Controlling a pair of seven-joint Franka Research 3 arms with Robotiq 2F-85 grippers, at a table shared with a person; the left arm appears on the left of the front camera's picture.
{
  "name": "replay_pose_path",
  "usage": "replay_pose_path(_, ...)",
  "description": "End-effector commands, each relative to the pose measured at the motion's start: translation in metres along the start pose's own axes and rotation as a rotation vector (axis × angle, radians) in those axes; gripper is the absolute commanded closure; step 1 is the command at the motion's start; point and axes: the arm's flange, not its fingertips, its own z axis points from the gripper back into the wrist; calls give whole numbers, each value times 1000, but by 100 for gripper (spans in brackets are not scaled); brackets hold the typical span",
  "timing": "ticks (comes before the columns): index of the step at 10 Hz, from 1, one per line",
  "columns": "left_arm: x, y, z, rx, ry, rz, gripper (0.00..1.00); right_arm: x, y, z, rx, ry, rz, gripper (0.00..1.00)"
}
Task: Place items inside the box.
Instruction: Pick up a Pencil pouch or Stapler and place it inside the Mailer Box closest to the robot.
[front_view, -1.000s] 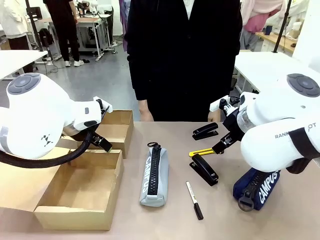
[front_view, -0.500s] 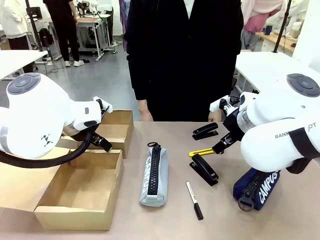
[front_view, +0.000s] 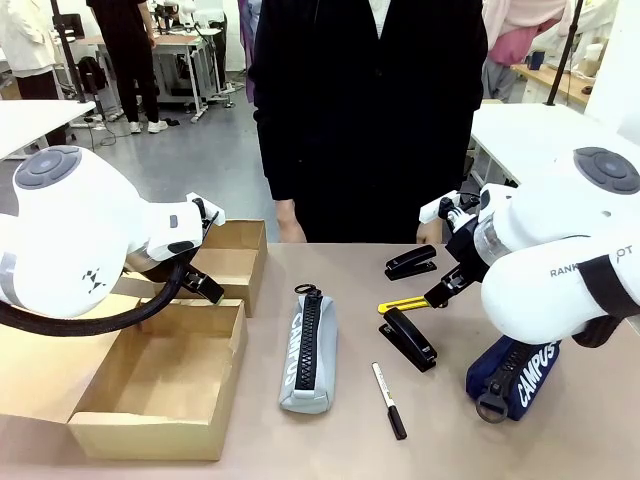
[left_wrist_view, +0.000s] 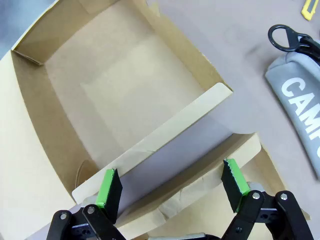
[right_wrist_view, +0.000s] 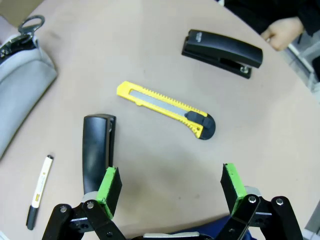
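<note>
Two open cardboard boxes sit at the table's left. My left gripper hovers over them; in the left wrist view that gripper is open above the gap between the boxes. A grey CAMPUS pencil case lies mid-table, a navy one at the right. In the right wrist view my right gripper is open and holds nothing, well above the table near a yellow utility knife. One black stapler lies beside its left finger, another stapler farther off. The marker pen lies at lower left.
A person in black stands at the far edge, one hand resting by the far stapler. The near box's lid flap spreads out to the left. Bare tabletop lies along the near edge.
</note>
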Motion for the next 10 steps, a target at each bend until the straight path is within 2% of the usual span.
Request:
replay_pose_path(1,0,0,0,0,0,0,0,0,0,0,0,0,-1,0)
replay_pose_path(2,0,0,0,0,0,0,0,0,0,0,0,0,0,0)
replay_pose_path(3,2,-1,19,-53,-6,31,0,1,-8,12,55,-20,-25,0)
replay_pose_path(4,8,-3,48,-120,19,112,0,3,-24,31,117,-31,-93,0)
replay_pose_path(6,13,-2,119,-239,-37,249,0,1,-65,92,251,-13,-341,0)
replay_pose_path(7,4,9,156,-296,-90,272,0,-15,-86,129,354,26,-407,0)
replay_pose_path(8,-10,25,186,-366,-143,320,0,-38,-107,161,532,19,-475,0)
replay_pose_path(9,-28,53,211,-487,-187,374,0,-70,-134,189,673,-45,-598,0)
replay_pose_path(10,-53,86,230,-568,-253,468,0,-112,-163,211,775,-174,-736,0)
